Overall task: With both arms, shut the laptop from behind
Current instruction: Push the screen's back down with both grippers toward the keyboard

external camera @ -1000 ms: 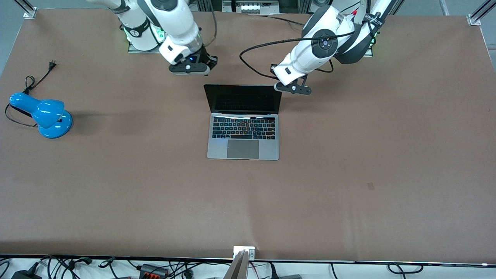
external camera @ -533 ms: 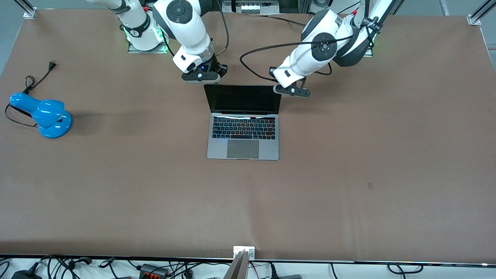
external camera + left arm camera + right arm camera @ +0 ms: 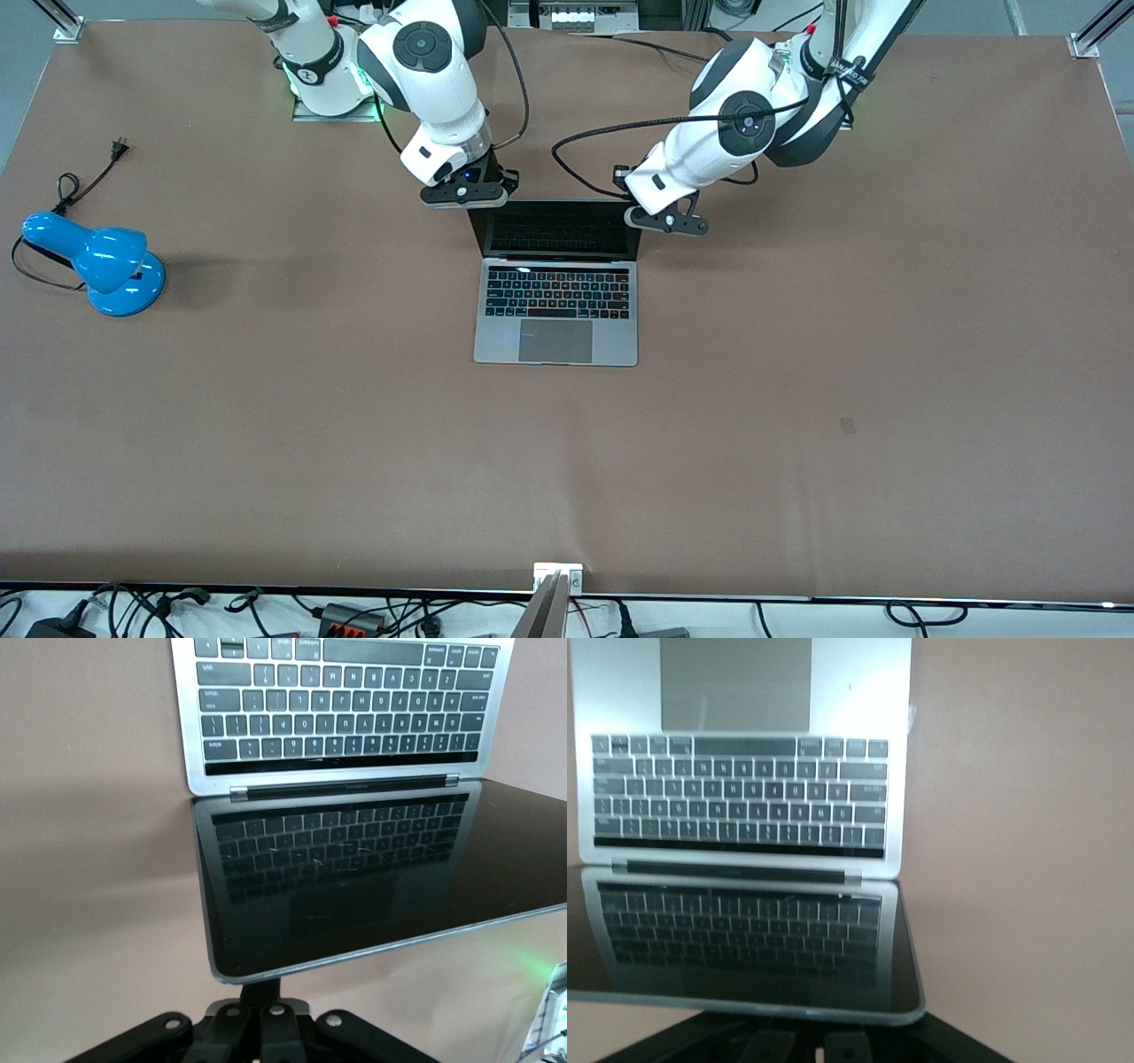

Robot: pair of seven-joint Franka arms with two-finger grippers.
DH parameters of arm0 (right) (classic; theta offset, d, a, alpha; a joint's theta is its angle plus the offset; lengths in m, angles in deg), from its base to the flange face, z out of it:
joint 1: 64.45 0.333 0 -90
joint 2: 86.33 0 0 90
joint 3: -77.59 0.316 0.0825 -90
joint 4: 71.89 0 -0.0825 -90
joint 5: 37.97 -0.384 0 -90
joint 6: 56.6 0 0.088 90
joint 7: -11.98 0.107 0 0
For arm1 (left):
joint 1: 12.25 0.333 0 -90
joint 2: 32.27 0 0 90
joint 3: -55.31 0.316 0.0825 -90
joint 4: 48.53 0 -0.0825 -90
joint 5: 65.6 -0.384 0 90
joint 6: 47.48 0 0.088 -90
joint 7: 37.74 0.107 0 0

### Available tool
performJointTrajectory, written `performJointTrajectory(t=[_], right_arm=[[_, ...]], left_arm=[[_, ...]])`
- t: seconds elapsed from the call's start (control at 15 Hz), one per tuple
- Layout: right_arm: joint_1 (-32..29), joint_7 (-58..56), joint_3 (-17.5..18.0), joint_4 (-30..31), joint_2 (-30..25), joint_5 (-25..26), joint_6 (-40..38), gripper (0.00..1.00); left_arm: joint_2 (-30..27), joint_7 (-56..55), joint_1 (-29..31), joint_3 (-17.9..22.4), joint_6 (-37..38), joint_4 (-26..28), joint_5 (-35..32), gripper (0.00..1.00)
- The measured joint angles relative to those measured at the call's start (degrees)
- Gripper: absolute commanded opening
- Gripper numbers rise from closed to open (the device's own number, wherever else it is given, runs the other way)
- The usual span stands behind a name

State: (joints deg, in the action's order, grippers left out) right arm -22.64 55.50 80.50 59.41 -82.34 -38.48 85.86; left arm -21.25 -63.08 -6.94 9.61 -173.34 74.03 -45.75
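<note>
arms (image 3: 425, 62): white shells, black joint bands | cables: black, looping | end effector (image 3: 468, 193): dark, small

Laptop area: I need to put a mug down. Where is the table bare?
Bare table lies nearer the front camera than the laptop, and between it and the blue desk lamp. It is crowded at the screen's top edge, where the right tool and left tool sit.
</note>
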Motion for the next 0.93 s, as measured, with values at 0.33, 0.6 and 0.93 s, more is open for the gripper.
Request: performJointTrajectory(t=[0.33,0.6,0.93], right_arm=[[-2.8,0.0,-0.2,0.0,3.4,0.5,9.6,0.00],[-4.7,0.0,-0.2,-1.7,7.1,0.7,13.4,0.00],[-7.0,0.0,-0.4,-6.8,13.1,1.9,14.8,0.00]], left_arm=[[4.5,0.0,0.2,1.4,-0.3,-3.3,-3.7,0.00],[8.3,-0.2,0.3,2.4,-1.4,-6.0,-6.7,0.00],[15.9,-3.6,0.1,2.7,-3.0,-11.0,-13.9,0.00]])
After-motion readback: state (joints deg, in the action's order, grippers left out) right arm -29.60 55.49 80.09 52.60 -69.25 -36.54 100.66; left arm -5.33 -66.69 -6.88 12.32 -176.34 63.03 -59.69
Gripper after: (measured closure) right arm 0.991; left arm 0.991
